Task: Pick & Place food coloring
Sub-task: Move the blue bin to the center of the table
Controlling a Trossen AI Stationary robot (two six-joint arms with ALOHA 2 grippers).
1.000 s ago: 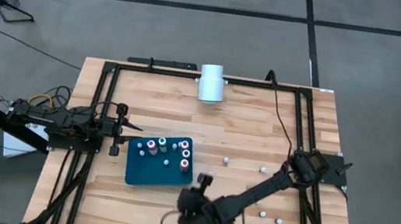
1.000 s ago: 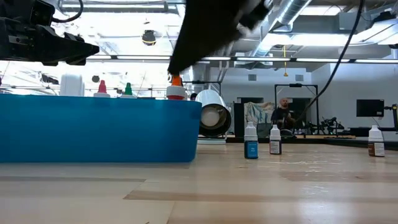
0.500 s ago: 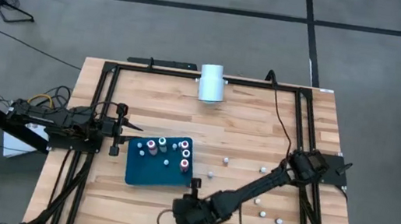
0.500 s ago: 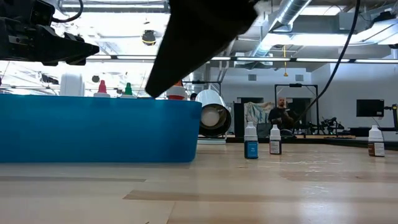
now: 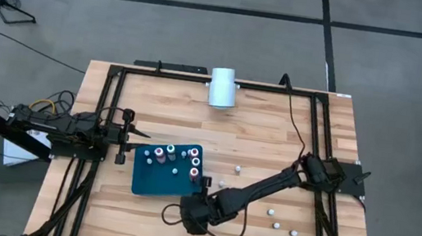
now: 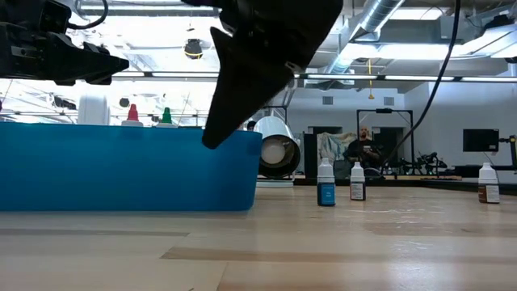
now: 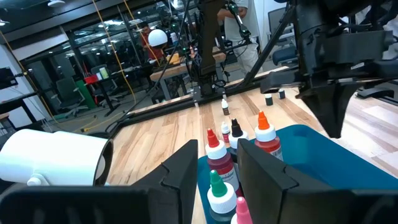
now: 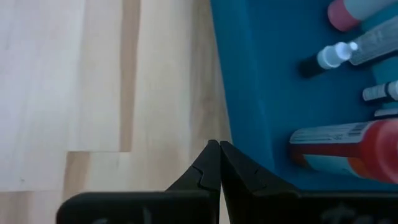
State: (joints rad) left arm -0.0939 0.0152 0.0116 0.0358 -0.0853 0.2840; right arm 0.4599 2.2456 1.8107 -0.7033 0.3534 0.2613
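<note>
Several small food coloring bottles stand upright in the teal tray; they also show in the left wrist view. More bottles stand loose on the wood to the right. My right gripper is shut and empty. It points down over the tray's near right corner, and in the low view it is the dark shape in front of the tray. My left gripper is open and empty. It waits left of the tray.
A large white cylinder lies at the table's far edge. A black frame runs around the table. Loose bottles dot the near right area. A person stands in the room behind.
My right gripper has dropped a little and turned. It is still by the tray's near right corner. In the low view it now covers the orange-capped bottle that showed before.
</note>
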